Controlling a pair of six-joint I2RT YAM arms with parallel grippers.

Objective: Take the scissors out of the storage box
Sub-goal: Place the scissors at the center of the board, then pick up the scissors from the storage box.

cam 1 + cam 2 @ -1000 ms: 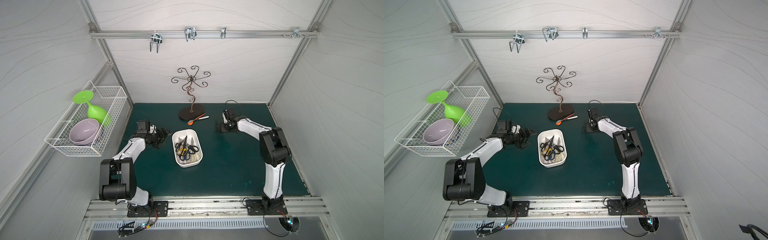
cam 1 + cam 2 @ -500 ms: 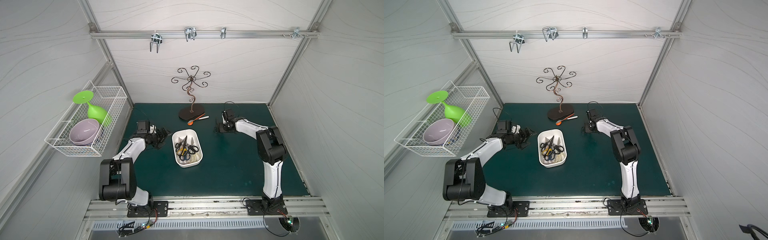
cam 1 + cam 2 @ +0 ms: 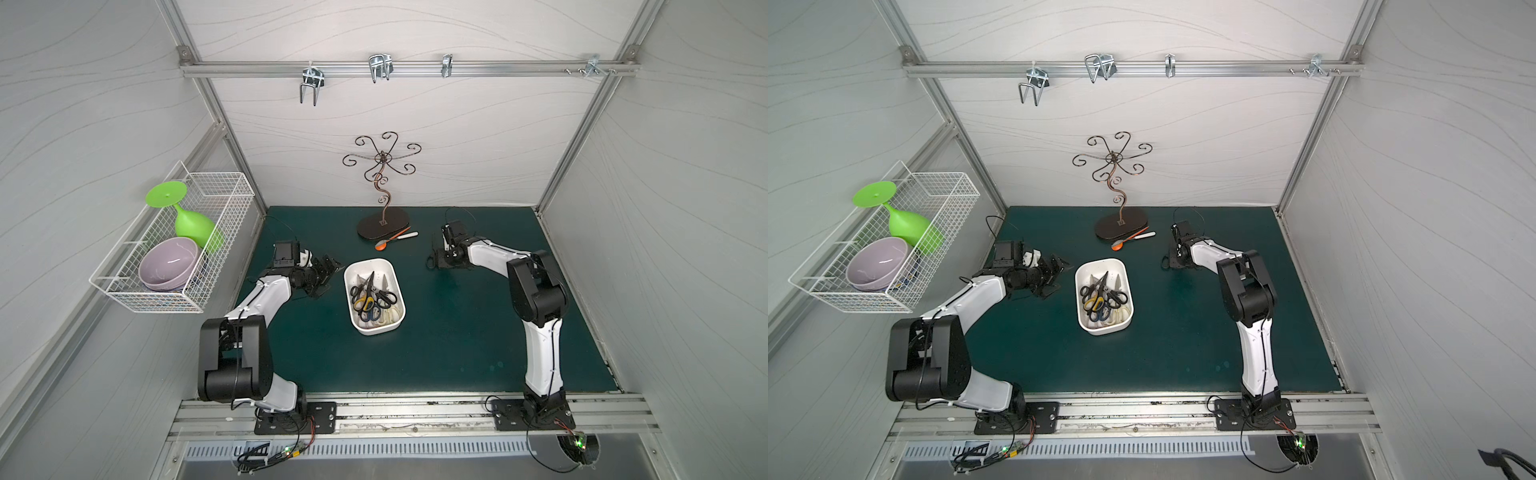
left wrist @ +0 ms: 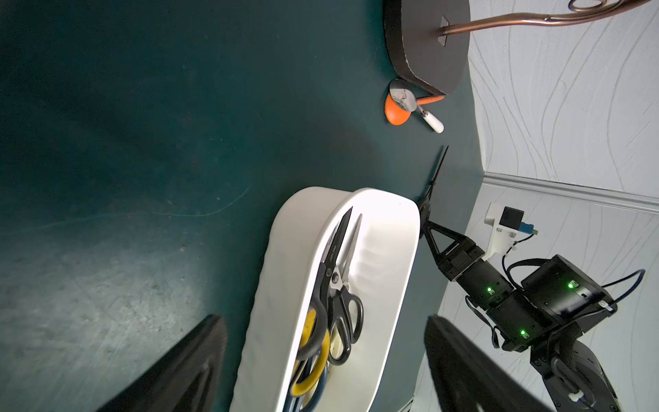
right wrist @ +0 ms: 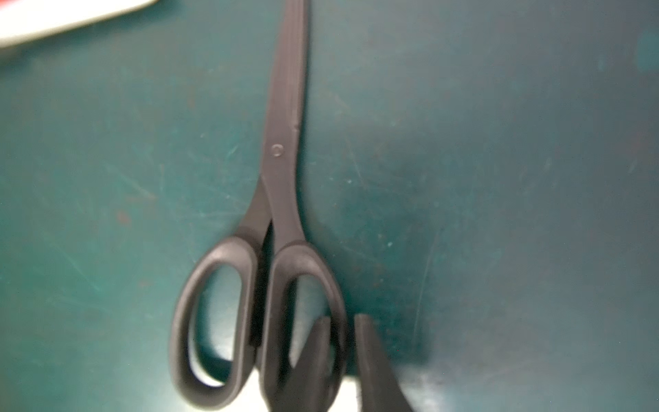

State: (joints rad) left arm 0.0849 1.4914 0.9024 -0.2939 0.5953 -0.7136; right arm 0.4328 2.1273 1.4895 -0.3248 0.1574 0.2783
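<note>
One black pair of scissors (image 5: 281, 149) is out on the mat (image 5: 499, 178), my right gripper (image 5: 342, 319) seemingly parted around its handle, my left gripper (image 4: 322, 321) open and empty, while several scissors (image 3: 370, 301) are not yet taken from the storage box (image 3: 376, 331).

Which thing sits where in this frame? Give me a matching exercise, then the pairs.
Things:
1. purple bowl
2. orange spoon
3. yellow scissors
4. lone black scissors

Places:
A. in the white box
B. on the green mat at the right gripper
C. in the wire basket
D. at the base of the stand

Pairs: 1-C, 2-D, 3-A, 4-B
</note>
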